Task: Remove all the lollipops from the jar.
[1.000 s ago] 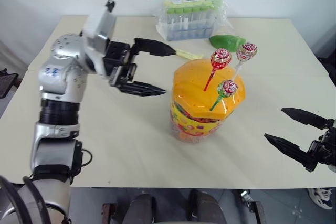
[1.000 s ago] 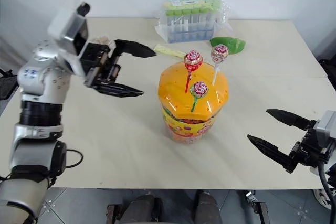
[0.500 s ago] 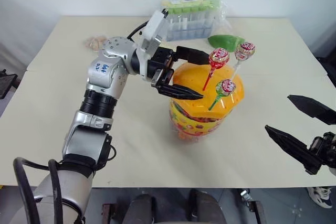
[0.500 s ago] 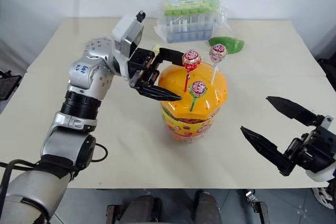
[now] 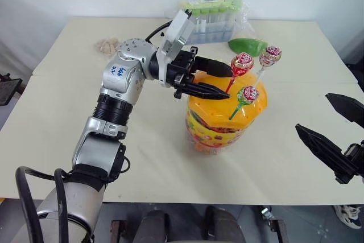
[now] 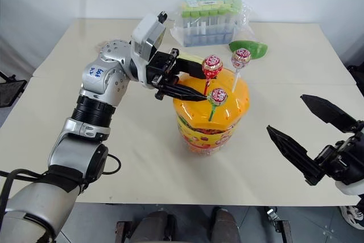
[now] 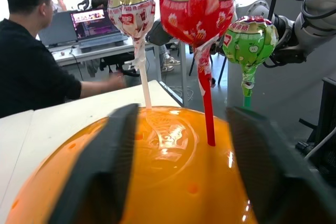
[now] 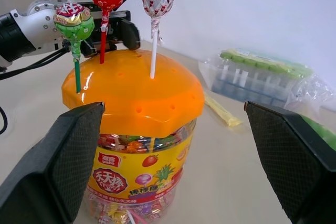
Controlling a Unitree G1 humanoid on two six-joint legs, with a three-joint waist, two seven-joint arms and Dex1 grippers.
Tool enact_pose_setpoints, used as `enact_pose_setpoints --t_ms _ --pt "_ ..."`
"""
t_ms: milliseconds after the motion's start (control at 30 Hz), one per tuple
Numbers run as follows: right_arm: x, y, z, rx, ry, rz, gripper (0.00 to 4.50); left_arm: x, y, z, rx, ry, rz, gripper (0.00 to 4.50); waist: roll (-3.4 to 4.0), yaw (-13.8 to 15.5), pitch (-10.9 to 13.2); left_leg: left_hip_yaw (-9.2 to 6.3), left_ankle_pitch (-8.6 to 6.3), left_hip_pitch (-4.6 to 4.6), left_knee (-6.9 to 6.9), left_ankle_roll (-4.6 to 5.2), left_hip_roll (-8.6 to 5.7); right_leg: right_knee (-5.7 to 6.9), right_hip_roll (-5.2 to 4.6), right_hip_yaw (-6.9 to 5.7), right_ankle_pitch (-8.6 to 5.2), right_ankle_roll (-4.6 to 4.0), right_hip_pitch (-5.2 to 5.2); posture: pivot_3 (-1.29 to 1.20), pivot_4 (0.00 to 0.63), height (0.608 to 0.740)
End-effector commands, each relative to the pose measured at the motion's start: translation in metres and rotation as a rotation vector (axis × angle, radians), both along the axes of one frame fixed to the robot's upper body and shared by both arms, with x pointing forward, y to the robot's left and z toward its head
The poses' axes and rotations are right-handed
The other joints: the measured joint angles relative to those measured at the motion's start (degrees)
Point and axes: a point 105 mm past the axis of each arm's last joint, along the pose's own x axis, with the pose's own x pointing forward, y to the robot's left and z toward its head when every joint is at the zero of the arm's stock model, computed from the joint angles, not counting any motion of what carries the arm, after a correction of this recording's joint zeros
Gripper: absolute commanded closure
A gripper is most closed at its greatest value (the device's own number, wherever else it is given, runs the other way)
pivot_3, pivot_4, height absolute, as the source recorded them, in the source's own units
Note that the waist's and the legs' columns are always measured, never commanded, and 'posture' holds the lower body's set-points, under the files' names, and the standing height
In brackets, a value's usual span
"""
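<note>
Status check from my station: task not yet started in terms of removals, as all three lollipops sit in the jar [image 5: 220, 119], sticks pushed into the holes of its domed orange lid [image 8: 131, 90]. Red-stick lollipop [image 5: 240, 64] stands nearest the left gripper [image 5: 220, 83], white-stick one [image 5: 268, 56] behind it toward the far side, green-stick one [image 5: 247, 95] lower on the near-right slope of the lid. Jar stands upright at mid-table [image 5: 142, 157], label facing me. L gripper is level over the lid, fingers partly apart w/ the red stick [image 7: 207, 111] betw them; wrist view shows a gap on both sides of the stick, so I judge no grip made yet, closing is the step in hand. R gripper [image 6: 310, 135] hangs off to the right of the jar, well apart from it, fingers spread wide, holding nothing. Pack of green-capped tubes [image 5: 211, 16] and a green item [image 5: 245, 45] lie at the back, not involved. Remaining: 3 of 3 lollipops to pull, none laid on the table so far
</note>
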Motion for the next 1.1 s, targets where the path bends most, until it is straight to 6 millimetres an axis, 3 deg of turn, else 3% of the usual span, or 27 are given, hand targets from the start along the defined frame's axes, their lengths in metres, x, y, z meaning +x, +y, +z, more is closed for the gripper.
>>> enact_pose_setpoints --t_ms 33,167,533,700,867,1000,1100 --pt "-0.006 0.002 0.011 -0.036 -0.069 -0.017 0.0 -0.009 0.004 0.011 0.007 -0.059 -0.068 3.28 0.0 0.1 0.0 0.0 0.0 0.0 0.0 0.0 0.0 0.0 0.0 0.0 0.0 0.0 0.0 0.0 0.15 0.74" --pt "-0.005 -0.001 0.012 -0.043 -0.077 -0.031 0.0 -0.01 0.004 0.02 -0.015 -0.063 -0.069 4.47 0.0 0.6 0.0 0.01 -0.01 -0.01 0.04 0.03 -0.01 0.0 0.0 0.04 0.02 0.03 0.0 0.0 0.15 0.74" --pt "-0.002 -0.009 0.015 -0.062 -0.079 -0.043 0.0 -0.017 0.015 0.055 -0.102 -0.063 -0.054 4.47 0.0 0.6 0.0 0.03 -0.05 -0.01 0.06 0.09 -0.02 0.0 0.0 0.08 0.03 0.04 0.0 0.0 0.15 0.74" --pt "0.002 -0.011 0.017 -0.073 -0.074 -0.028 0.0 0.003 0.032 0.077 -0.134 -0.062 0.17 4.47 -0.03 0.5 0.0 0.02 -0.05 -0.01 0.06 0.09 -0.02 0.0 0.0 0.08 0.03 0.05 0.0 0.0 0.15 0.74" --pt "0.003 -0.011 0.013 -0.095 -0.041 0.011 0.0 0.041 0.066 0.065 -0.013 0.015 0.529 4.47 -0.02 0.4 0.0 0.03 -0.05 0.04 0.02 0.09 -0.03 0.01 0.01 0.13 0.03 0.05 -0.01 0.0 0.15 0.74" --pt "0.008 -0.013 0.01 -0.108 -0.017 0.032 0.0 0.064 0.106 0.038 0.089 0.131 0.812 4.47 -0.02 0.3 0.0 0.02 -0.05 0.05 0.03 0.09 -0.03 0.03 0.01 0.15 0.03 0.05 -0.01 0.0 0.15 0.74" --pt "0.015 -0.014 0.009 -0.112 -0.006 0.052 0.0 0.074 0.14 -0.001 0.257 0.259 1.042 4.47 -0.04 0.0 0.0 0.03 -0.06 0.04 0.03 0.1 -0.03 0.03 0.01 0.16 0.03 0.05 -0.01 0.0 0.15 0.74"
